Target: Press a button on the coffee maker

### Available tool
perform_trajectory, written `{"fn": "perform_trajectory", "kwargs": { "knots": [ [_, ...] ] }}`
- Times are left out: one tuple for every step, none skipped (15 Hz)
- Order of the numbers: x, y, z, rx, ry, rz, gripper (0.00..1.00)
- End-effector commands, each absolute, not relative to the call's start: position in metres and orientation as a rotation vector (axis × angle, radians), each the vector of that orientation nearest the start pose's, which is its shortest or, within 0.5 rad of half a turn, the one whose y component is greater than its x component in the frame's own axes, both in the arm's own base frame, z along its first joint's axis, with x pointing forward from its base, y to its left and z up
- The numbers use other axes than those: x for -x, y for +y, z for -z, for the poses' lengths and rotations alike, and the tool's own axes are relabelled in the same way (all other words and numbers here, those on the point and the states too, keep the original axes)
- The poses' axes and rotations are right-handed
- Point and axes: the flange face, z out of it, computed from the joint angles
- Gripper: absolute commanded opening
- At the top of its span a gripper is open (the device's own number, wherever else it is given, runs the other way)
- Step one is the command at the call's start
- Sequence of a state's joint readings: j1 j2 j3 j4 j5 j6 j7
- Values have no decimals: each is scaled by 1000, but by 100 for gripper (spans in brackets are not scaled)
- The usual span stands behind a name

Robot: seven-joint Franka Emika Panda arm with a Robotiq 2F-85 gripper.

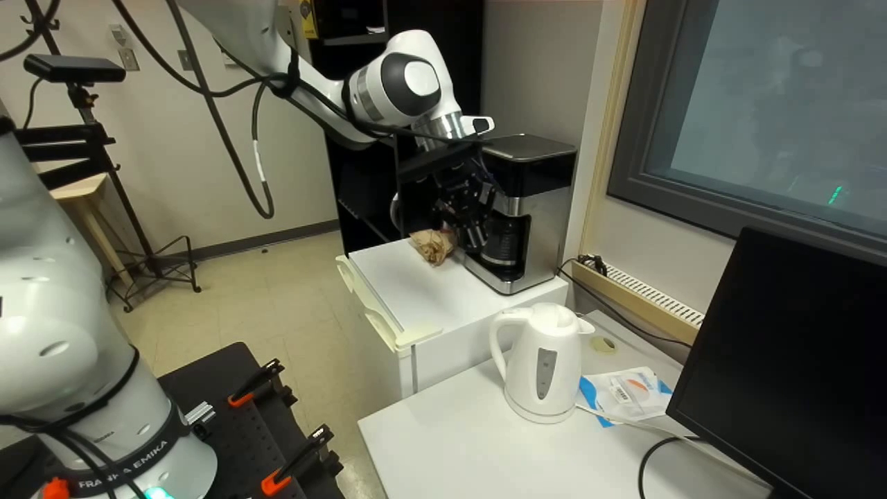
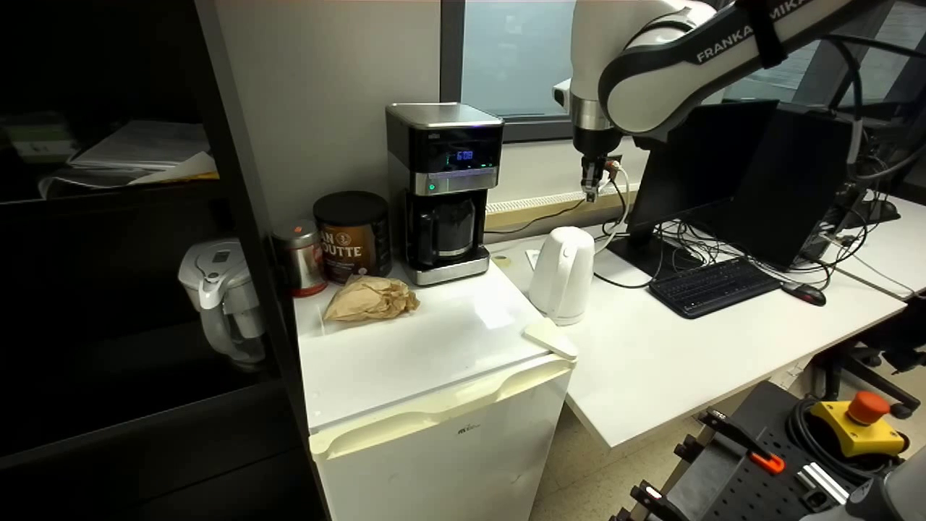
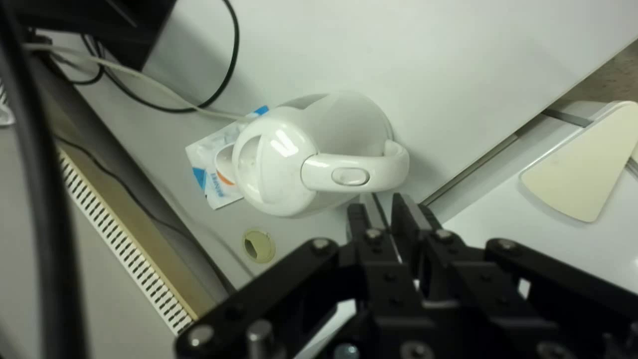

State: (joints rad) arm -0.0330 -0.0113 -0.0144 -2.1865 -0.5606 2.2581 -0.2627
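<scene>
Knocking the electric kettle (image 3: pixel 311 142) looks the likeliest mishap, judging by the wrist view: the end effector (image 3: pixel 384 207) hangs above the table (image 3: pixel 473 65) with its fingers (image 3: pixel 356 224) drawn together and nothing held, right beside the kettle's handle (image 3: pixel 379 172) as that camera sees it. A low swing could catch the handle or drag the white cord (image 3: pixel 139 76); the height over them is hard to judge.

In an exterior view, the coffee maker (image 2: pixel 445 159) stands on the mini-fridge (image 2: pixel 427 354), apart from the end effector. Its silvery front strip (image 2: pixel 463 182) carries a green light (image 2: pixel 432 187) that may be a button; any other controls are too small to read, so a wrong press is possible. Because the fingers point down and the strip faces forward, a straight approach could graze the machine's top, and a hard push could slide it back. The crumpled paper bag (image 2: pixel 371 298) near its base could get brushed; working room lies over the mini-fridge's front part.

In an exterior view, the robot arm (image 1: pixel 409 83) overlaps the machine's front, and its dangling black cable (image 1: pixel 259 161) could snag on the black shelving (image 1: pixel 464 62) during a wide turn. The coffee maker sits just beside the mini-fridge's side edge, which drops to the lower table; the monitor (image 1: pixel 790 367) and window frame (image 1: pixel 644 138) hem in that side, leaving freer space upward and frontward.
</scene>
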Motion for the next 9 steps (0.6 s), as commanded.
{"fn": "perform_trajectory", "kwargs": {
  "knots": [
    [-551,-28,-402,3446,-1161,179,0],
    [-554,-25,-402,3433,-1194,232,0],
    [-557,-23,-401,3420,-1225,282,0],
    [-561,-19,-401,3401,-1248,323,0],
    [-564,-16,-400,3383,-1270,359,0],
    [-567,-13,-399,3366,-1288,394,0],
    [-570,-8,-398,3351,-1312,422,0],
    [-572,-5,-397,3334,-1333,446,0],
    [-574,-1,-396,3321,-1356,476,0]
  ]
}}
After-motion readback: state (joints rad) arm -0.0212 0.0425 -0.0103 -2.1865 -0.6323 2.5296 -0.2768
